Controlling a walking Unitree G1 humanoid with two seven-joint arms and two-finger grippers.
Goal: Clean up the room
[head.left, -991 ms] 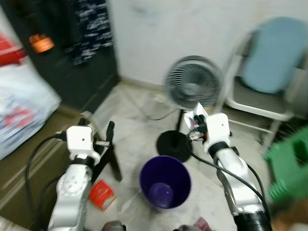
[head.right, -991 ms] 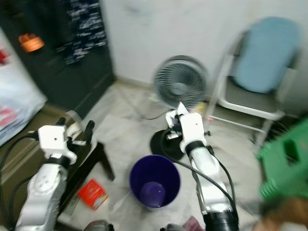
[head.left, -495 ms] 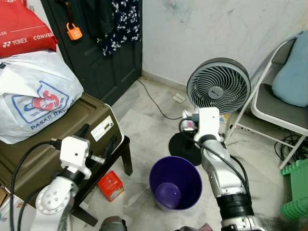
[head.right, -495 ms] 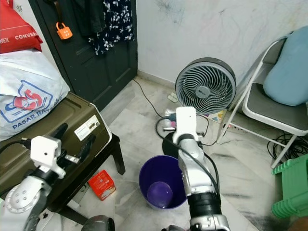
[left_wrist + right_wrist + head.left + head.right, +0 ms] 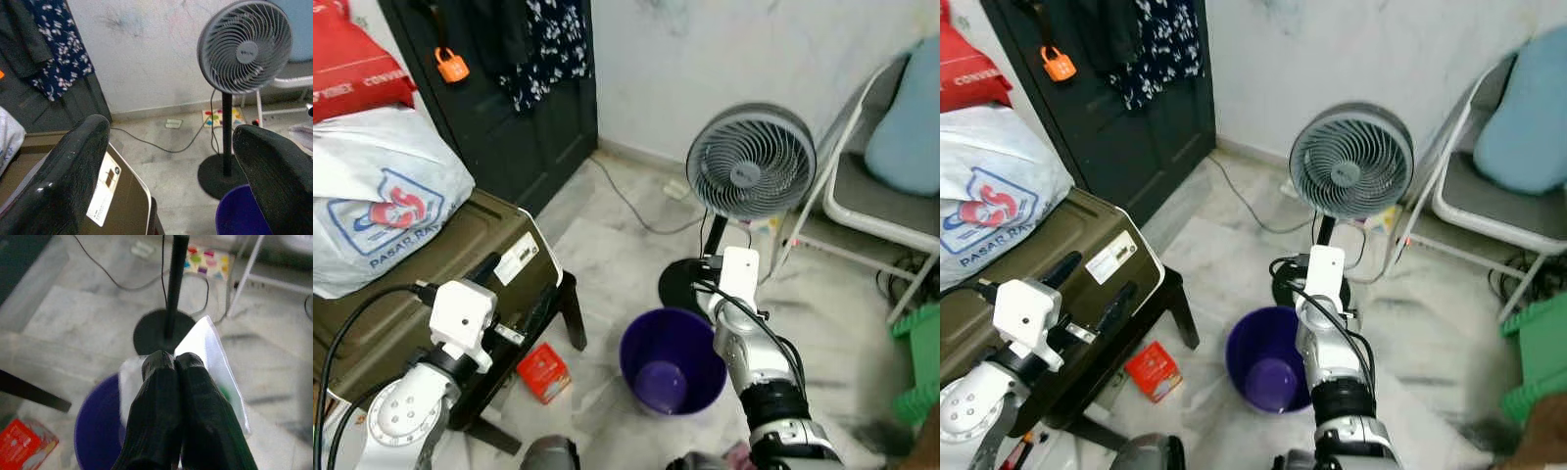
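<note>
Left eye view, from left to right: a white printed bag (image 5: 382,211) lies on an olive case (image 5: 421,294), and the left gripper (image 5: 514,294) hovers over the case's near edge, fingers spread wide around nothing. A red packet (image 5: 543,371) lies on the floor beside the purple bin (image 5: 672,364). The right gripper (image 5: 175,369), above the bin's rim before the fan (image 5: 750,162), pinches a white wrapper (image 5: 212,360) between closed fingers.
</note>
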